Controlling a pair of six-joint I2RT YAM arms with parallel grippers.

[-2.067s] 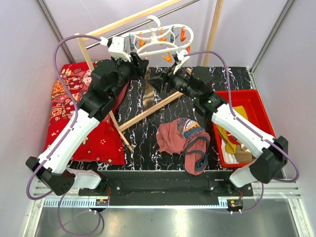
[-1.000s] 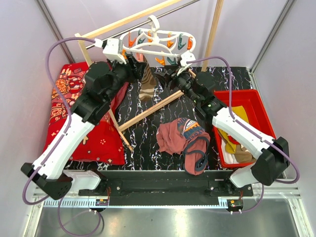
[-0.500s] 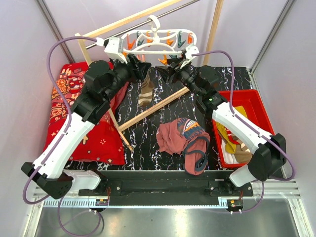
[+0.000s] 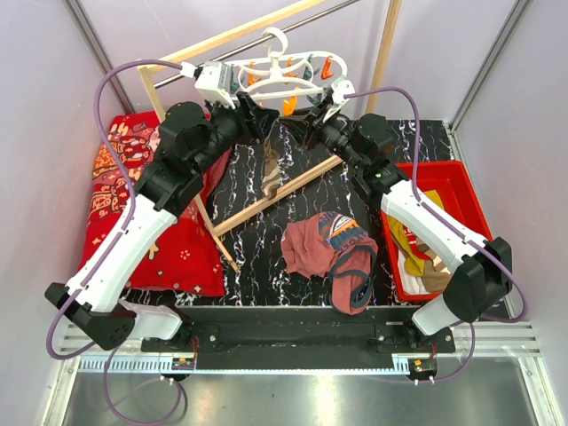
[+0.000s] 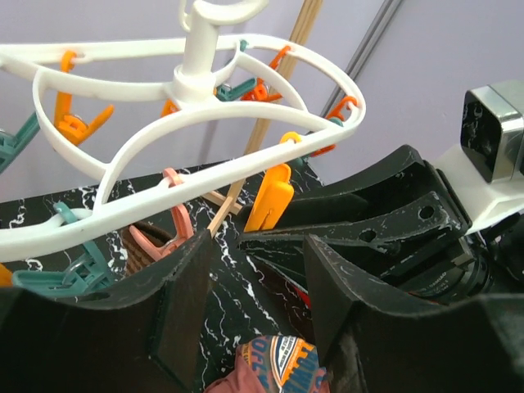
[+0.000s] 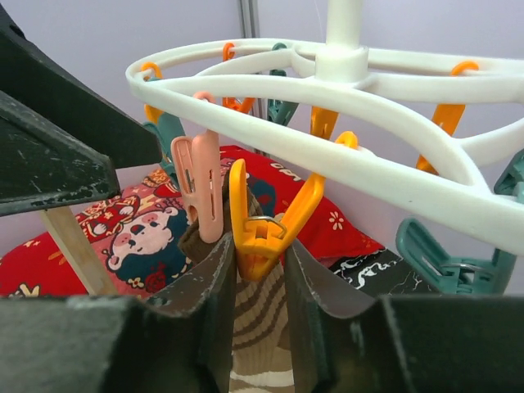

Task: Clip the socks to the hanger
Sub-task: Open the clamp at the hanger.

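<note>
- One striped sock (image 6: 258, 352) hung below the hanger (image 6: 344, 57) with its top caught in a pink peg (image 6: 202, 188) — so the first clip looked done.
- The other socks (image 4: 417, 244) lay in the red bin (image 4: 461, 173) at the right of the worktop (image 4: 257, 257), not yet clipped. By my judgement, most of the task was left.
- The right arm reached forward and up from the bin side. The fingers of the right end effector (image 6: 260, 254) stood narrow around the lower part of an orange peg (image 6: 311, 201), with the striped sock in the gap beneath. Whether it really pinched the peg or the sock I could not tell, because the fingers hid the contact.
- The left arm reached up from the cushion (image 4: 133, 204) side to just under the hanger's ring. The left end effector (image 5: 258, 274) stood half open and held nothing — the worktop and the pink cloth on it showed between its fingers.
</note>
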